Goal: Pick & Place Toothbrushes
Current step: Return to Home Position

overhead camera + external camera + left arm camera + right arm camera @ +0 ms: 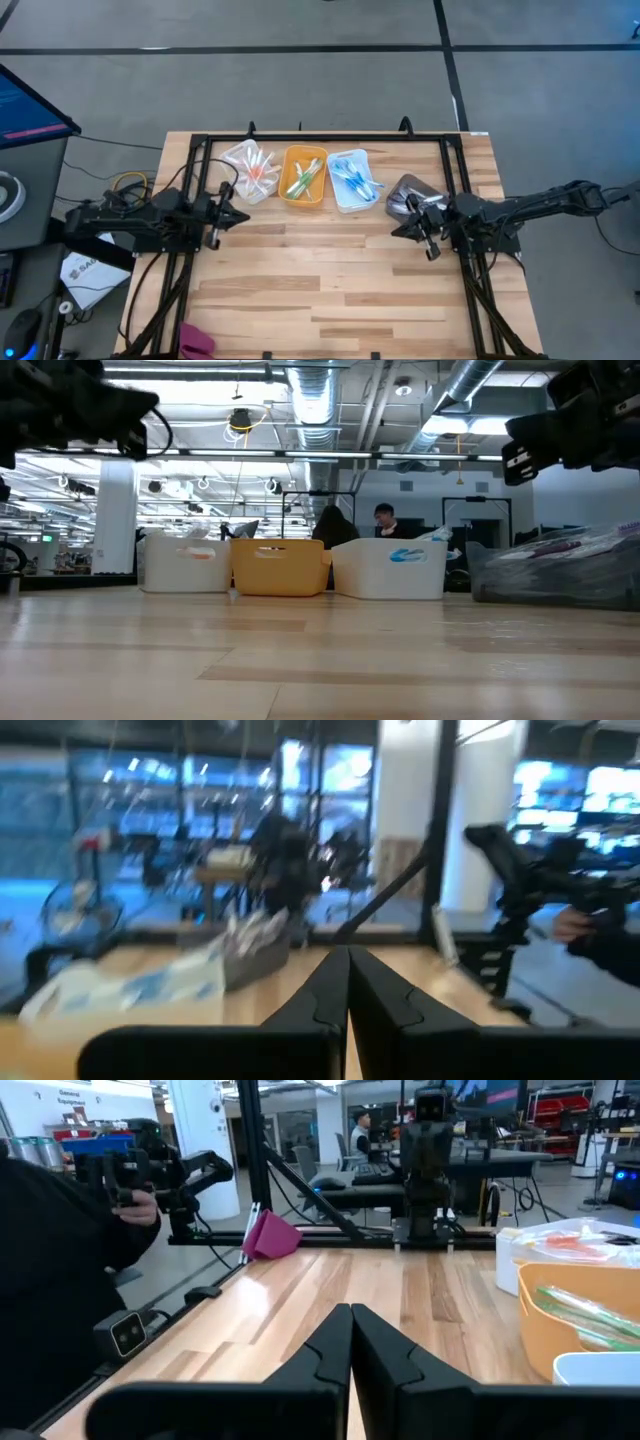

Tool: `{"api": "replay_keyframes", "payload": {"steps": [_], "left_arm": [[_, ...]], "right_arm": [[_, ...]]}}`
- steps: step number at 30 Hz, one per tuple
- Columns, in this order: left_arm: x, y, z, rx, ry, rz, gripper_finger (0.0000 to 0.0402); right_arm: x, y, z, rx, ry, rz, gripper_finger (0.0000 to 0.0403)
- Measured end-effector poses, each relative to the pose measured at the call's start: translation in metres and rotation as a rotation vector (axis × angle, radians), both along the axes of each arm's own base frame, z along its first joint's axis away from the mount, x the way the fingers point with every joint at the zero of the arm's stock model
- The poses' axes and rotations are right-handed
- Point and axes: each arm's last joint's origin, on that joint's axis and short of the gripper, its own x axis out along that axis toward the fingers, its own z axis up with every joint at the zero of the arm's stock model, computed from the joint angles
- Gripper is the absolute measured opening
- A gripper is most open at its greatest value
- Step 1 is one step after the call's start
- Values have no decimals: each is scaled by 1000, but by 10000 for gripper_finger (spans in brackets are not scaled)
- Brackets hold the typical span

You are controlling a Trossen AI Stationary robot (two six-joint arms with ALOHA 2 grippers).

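From above, four bins are standing in a row across the far part of the pale wooden desk [330,290]. The yellow plastic bin [302,205] is holding the green and white toothbrushes [305,180]. Touching its left side, a white plastic bin [236,158] is holding the orange-pink toothbrushes [258,170]. Just to its right, a second white bin [352,208] is holding the blue toothbrushes [355,180], and a dark transparent bin [405,190] is standing beyond that one. The left claw [243,216] is hovering to the near left of the yellow bin. The right claw [397,232] is hovering to its near right, just beside the dark transparent bin. A crumpled pink cloth [197,342] is lying well apart from the yellow bin, at the desk's near left corner.

At desk height, the yellow bin is showing between the two white bins, with both arms hanging high above the desk. Two people [385,515] are showing in the room behind it.

In the left wrist view, the left claw is pressing its dark fingers [320,995] together on nothing.

In the right wrist view, the right claw's fingers [325,1350] are meeting too, and it is carrying nothing. The yellow bin is showing beside it, and a person's hand [140,1205] is holding a dark device beyond the desk edge.
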Motion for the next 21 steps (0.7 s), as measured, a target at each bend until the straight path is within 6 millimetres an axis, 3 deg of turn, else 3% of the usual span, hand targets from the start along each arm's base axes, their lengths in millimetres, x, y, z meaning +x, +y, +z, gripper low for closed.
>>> {"api": "replay_keyframes", "payload": {"steps": [4, 21], "left_arm": [[-6, -1, 5, 19, -65, -25, 1], [-1, -1, 0, 5, 1, -27, 1]], "right_arm": [[0, 0, -1, -10, 6, -1, 3], [0, 0, -7, -17, 73, 0, 3]]}}
